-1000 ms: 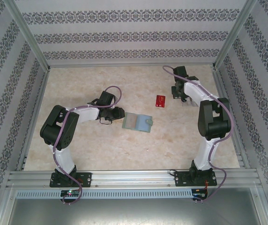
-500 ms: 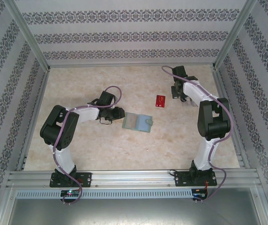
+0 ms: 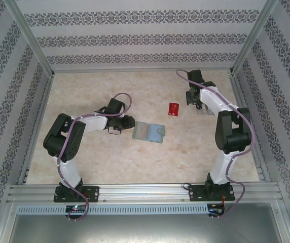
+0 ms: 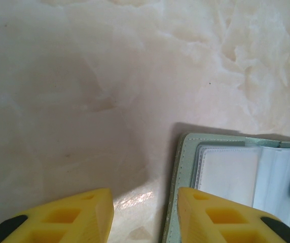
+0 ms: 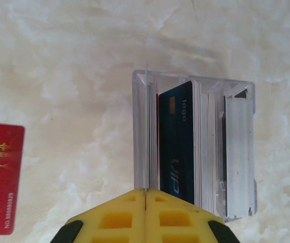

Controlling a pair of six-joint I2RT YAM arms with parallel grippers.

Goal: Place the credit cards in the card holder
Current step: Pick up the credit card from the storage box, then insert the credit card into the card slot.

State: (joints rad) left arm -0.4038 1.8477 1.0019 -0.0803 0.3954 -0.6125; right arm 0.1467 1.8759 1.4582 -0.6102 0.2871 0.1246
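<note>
Card holder (image 4: 239, 171) just beside left gripper (image 4: 145, 210)

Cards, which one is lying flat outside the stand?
The red card; it lies flat beside the clear stand, while the blue card stands on edge inside it.

"VIP" and "NO.8888…" are printed on the flat red plastic card (image 5: 0, 177); "VIP" and "logo" on the dark-blue plastic card (image 5: 175, 147).

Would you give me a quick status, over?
Left claw open at card holder's edge. Right claw shut over clear stand, blue card inside. Red card loose on table.
</note>
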